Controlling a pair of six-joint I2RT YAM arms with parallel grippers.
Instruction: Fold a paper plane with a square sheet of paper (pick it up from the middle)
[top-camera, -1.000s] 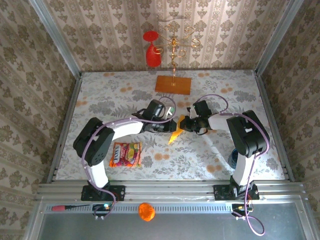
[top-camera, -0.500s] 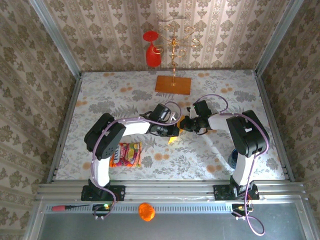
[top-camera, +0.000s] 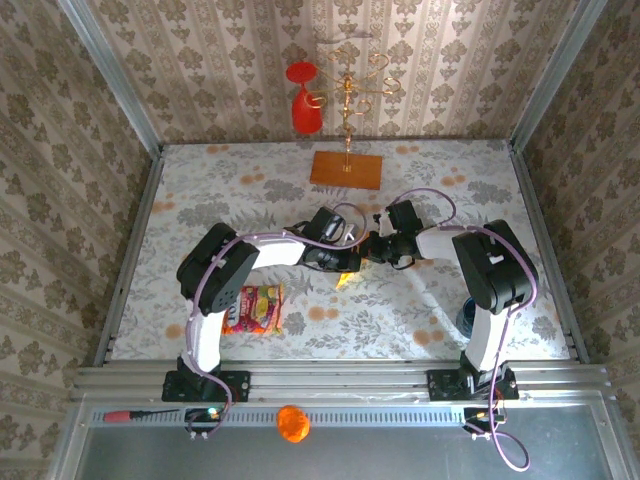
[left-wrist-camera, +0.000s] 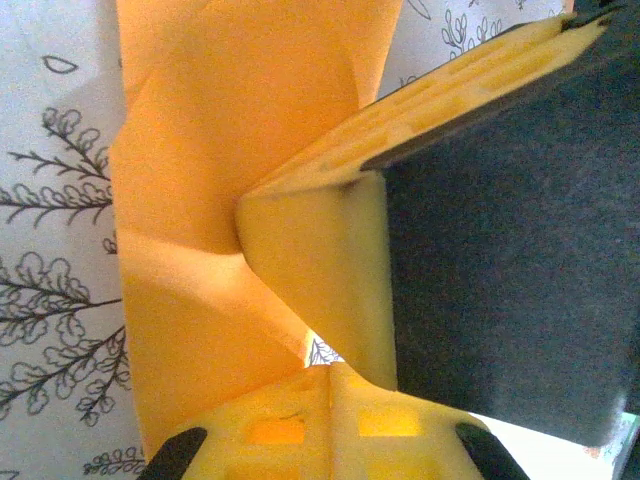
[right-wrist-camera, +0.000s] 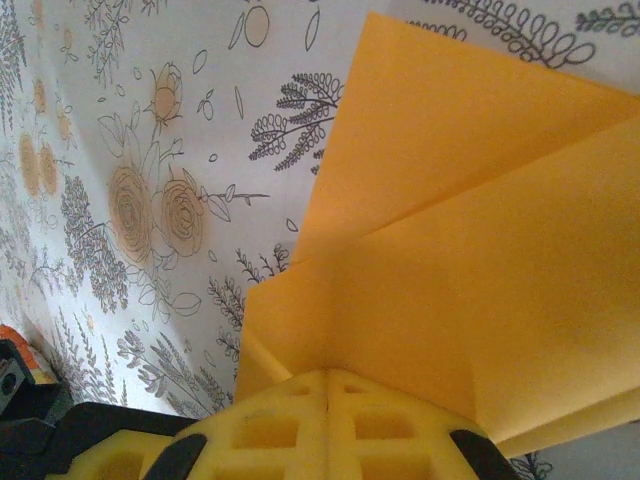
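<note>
Top external: left arm (top-camera: 270, 250) and right arm (top-camera: 440, 242) reach inward, elbows bent, both jaws clamped on the folded paper (top-camera: 345, 278).

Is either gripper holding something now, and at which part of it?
Both are shut on the folded orange paper: the left gripper pinches one edge, the right gripper the edge where its layers meet.

Paper (right-wrist-camera: 480, 250): thin, matt yellow-orange, smooth between sharp creases. Left claw (left-wrist-camera: 330, 385) and right claw (right-wrist-camera: 328, 385): matt yellow moulded plastic with recessed cells, and matt black plastic behind. Table (right-wrist-camera: 150, 200): matt floral-print covering, looks like cloth. Snack packet (top-camera: 252, 307): glossy printed film. Stand (top-camera: 347, 100): shiny gold metal. Near-edge rail (top-camera: 340, 385): dull grey metal.
</note>
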